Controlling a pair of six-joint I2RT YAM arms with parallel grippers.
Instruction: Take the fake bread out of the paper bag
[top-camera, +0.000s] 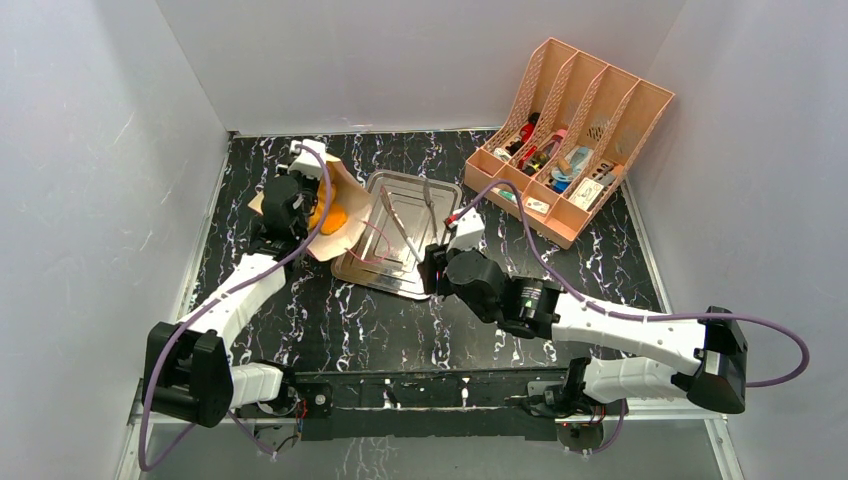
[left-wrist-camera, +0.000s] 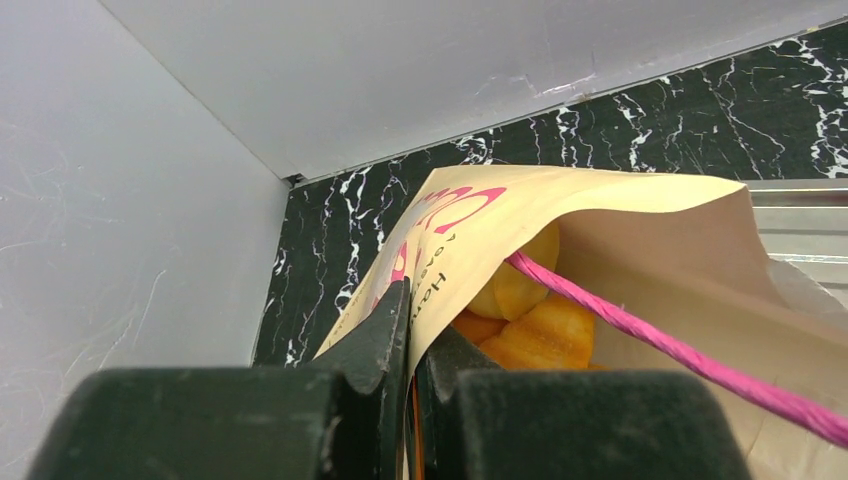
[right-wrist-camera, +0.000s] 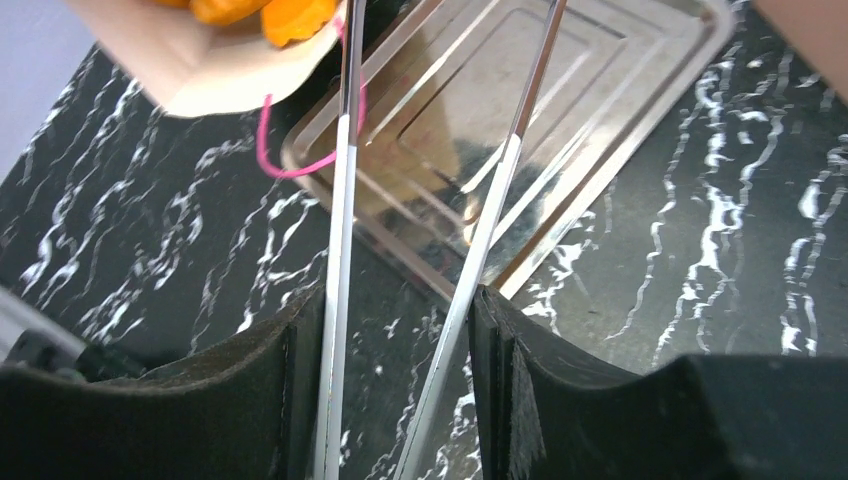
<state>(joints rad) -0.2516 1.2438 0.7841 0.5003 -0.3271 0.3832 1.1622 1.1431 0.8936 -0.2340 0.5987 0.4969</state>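
While my left pincer (left-wrist-camera: 410, 330) clamps the paper bag (left-wrist-camera: 600, 215) by its rim and my right pincer (right-wrist-camera: 398, 345) grips metal tongs (right-wrist-camera: 497, 200) above the tray (right-wrist-camera: 620, 130), the fake bread (left-wrist-camera: 540, 335) lies inside the bag, and I fear the tips snagging the pink cord handle (left-wrist-camera: 680, 345).

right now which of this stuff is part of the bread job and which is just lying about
In the job: paper bag, pinched by left hand; fake bread inside it; metal tongs in right hand; probably the steel tray.
Lying about: peach file rack and its small contents.
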